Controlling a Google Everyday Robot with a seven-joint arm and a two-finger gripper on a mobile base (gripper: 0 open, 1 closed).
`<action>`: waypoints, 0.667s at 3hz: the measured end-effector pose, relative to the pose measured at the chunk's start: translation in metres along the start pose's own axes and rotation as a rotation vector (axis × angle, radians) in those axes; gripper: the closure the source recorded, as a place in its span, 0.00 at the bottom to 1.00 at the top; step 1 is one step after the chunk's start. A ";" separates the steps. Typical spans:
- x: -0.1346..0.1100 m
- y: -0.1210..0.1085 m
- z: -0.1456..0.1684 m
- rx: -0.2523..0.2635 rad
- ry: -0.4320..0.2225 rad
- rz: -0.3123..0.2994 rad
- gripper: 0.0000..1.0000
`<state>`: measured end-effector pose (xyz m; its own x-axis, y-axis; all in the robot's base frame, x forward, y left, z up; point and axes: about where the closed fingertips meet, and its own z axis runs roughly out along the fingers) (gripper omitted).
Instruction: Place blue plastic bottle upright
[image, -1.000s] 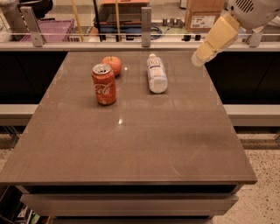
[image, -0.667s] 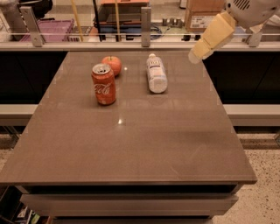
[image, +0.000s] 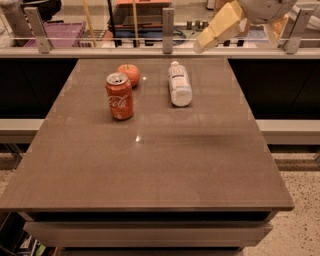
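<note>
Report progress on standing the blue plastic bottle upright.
Done: nothing; the blue plastic bottle lies on its side on the table. In hand: the tool hovers above the table's far right edge, apart from the bottle. Left: grasp it, stand it upright, release.

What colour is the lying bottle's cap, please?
White cap, camera view; end effector hovers beyond the table's far edge.

One high view overlooks table (image: 165, 170) (pincer (image: 238, 41) top right).

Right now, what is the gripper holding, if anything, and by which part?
Nothing. The gripper hangs above the far edge of the table, apart from the bottle lying on its side.
</note>
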<state>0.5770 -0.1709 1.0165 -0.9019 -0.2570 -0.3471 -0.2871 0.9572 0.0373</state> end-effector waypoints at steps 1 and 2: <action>-0.018 0.000 0.013 -0.020 0.025 0.125 0.00; -0.043 0.000 0.033 -0.004 0.037 0.217 0.00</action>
<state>0.6269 -0.1554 1.0006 -0.9541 -0.0494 -0.2955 -0.0857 0.9901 0.1113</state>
